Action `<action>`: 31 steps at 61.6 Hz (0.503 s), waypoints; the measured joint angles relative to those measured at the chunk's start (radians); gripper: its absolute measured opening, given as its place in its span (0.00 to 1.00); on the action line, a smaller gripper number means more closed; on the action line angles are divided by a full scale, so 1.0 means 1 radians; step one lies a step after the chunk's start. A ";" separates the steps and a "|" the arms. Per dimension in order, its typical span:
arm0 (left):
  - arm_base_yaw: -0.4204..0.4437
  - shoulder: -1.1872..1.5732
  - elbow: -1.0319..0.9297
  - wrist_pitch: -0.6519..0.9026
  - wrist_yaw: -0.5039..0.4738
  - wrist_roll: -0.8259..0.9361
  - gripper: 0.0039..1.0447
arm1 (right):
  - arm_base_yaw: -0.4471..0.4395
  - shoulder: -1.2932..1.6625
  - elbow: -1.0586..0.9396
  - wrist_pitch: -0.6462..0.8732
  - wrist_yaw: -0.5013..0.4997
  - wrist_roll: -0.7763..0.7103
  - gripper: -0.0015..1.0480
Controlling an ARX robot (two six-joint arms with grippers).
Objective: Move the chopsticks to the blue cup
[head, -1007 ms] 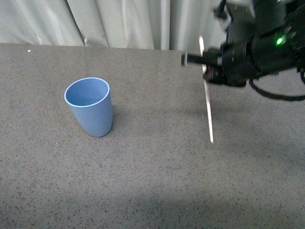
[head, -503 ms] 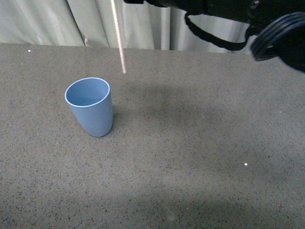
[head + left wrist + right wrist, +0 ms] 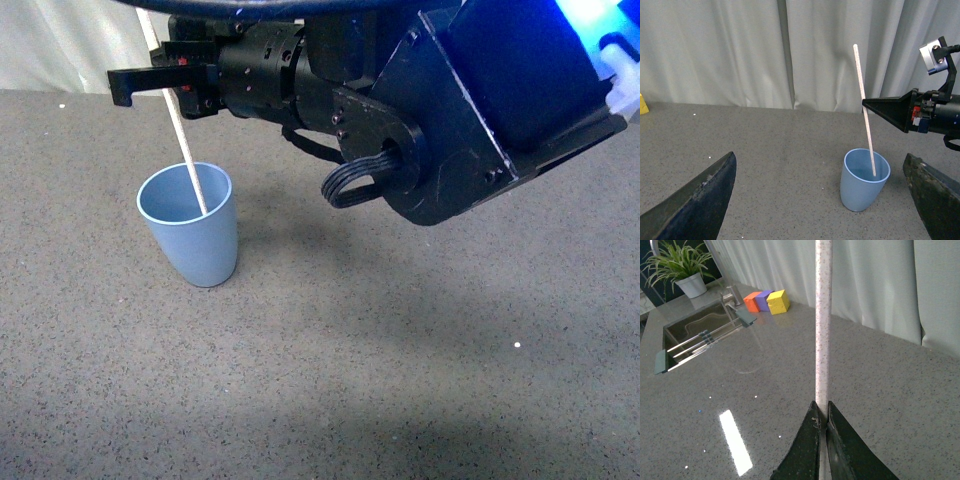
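Note:
The blue cup (image 3: 190,237) stands upright on the grey counter at the left; it also shows in the left wrist view (image 3: 864,178). My right gripper (image 3: 150,85) is shut on the chopsticks (image 3: 184,150), a cream-white stick held nearly upright with its lower end inside the cup's mouth. In the left wrist view the stick (image 3: 864,107) leans slightly and dips below the rim. In the right wrist view the stick (image 3: 822,325) is pinched between the jaws (image 3: 821,412). My left gripper (image 3: 822,200) is open and empty, its fingers (image 3: 700,200) wide apart, short of the cup.
Pale curtains (image 3: 70,45) hang behind the counter. In the right wrist view a sink (image 3: 705,335) with a rack, a potted plant (image 3: 682,270) and orange, purple and yellow blocks (image 3: 766,301) sit at the counter's far side.
My right arm has swung left across the counter with the stick. It went from the right side to above the cup, then lowered the stick's end into the cup's mouth.

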 joint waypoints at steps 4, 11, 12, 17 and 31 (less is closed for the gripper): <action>0.000 0.000 0.000 0.000 0.000 0.000 0.94 | 0.003 0.006 -0.016 0.005 0.012 0.005 0.01; 0.000 0.000 0.000 0.000 0.000 0.000 0.94 | -0.002 0.006 -0.032 -0.034 -0.014 -0.021 0.09; 0.000 0.000 0.000 0.000 0.000 0.000 0.94 | -0.003 0.005 -0.038 -0.036 -0.018 -0.025 0.13; 0.000 0.000 0.000 0.000 0.000 0.000 0.94 | -0.003 -0.006 -0.074 -0.037 -0.027 -0.043 0.33; 0.000 0.000 0.000 0.000 0.000 0.000 0.94 | -0.024 -0.086 -0.166 0.024 0.061 -0.028 0.74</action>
